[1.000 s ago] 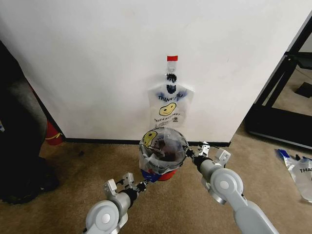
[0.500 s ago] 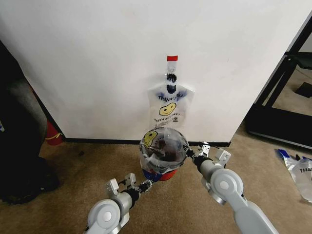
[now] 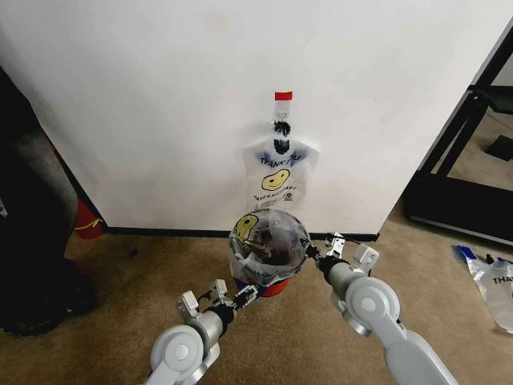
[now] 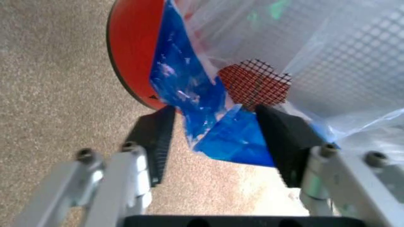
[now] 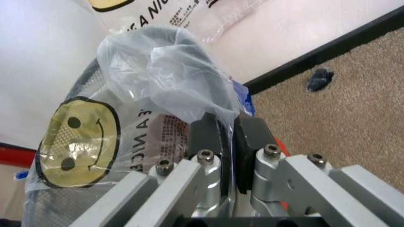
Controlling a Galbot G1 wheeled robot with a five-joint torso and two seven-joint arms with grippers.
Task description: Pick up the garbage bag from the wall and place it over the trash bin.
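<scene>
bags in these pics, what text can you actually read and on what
"THANK YOU": bag hanging on the wall, above its smiley; lines below are too small to read.
"THA": cut off, on the bag lying on the carpet.
"A NI": partial slanted print on the garbage bag over the trash bin.

Your head camera looks forward and down at the wall, with the trash bin (image 3: 268, 255) at lower centre. Your left wrist camera sits very close to the bin's red base, looking along the left tool (image 4: 218, 142). Your right wrist camera, equally close, faces the bagged rim. All three share the bin.
</scene>
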